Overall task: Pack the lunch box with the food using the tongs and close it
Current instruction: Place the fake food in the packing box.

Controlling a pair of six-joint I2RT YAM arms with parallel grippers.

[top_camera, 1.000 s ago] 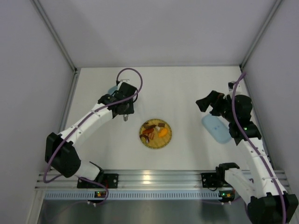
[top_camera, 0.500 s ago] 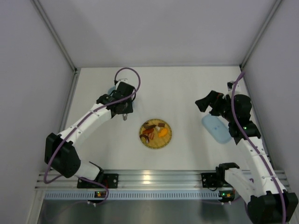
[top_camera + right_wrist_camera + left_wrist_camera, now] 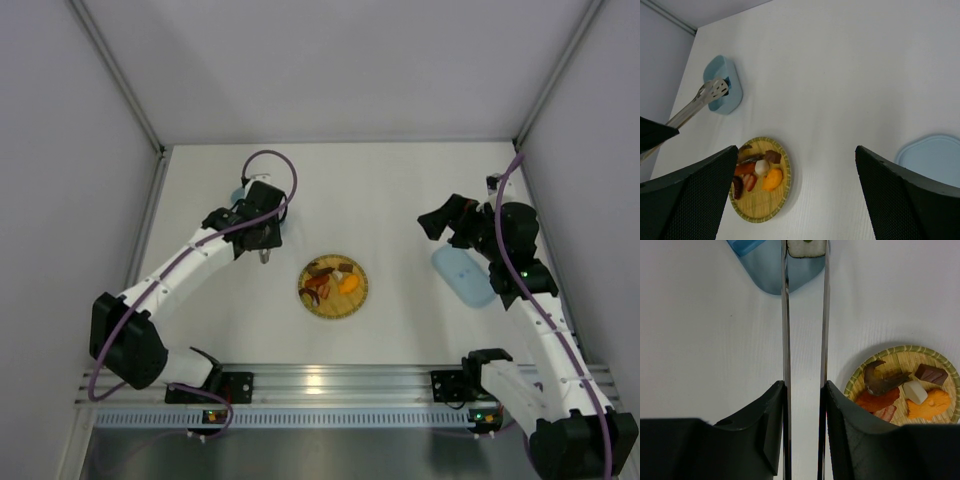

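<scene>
**Setting.** White matte table (image 3: 400, 190) boxed in by pale grey walls.

**Item 1.** Long slim silver metal tongs (image 3: 785, 330), clamped across both arms partway along by the left gripper (image 3: 805, 387). The jaws are part-closed on the tongs. Stiff, springy and smooth, so likely to slide in the pads if the squeeze eases.

**Item 2.** Small white food cube with dark dots (image 3: 807, 247), pinched between the tong tips and hanging above Item 3. It looks light and smooth-sided. Thin arms give little contact, so a slip is possible.

**Item 3.** Small light-blue plastic lunch box (image 3: 735, 95), open, at the far left of the table. Probably light enough to skid if nudged.

**Item 4.** Flat light-blue lid (image 3: 462, 275), lying on the table at the right. Thin and rigid, so best taken by an edge.

**Item 5.** Round yellow woven plate (image 3: 900, 351), in the centre, holding orange, red, brown and white pieces.

**Item 6.** Right gripper (image 3: 795, 165), jaws spread wide and empty, raised near the lid.
</scene>
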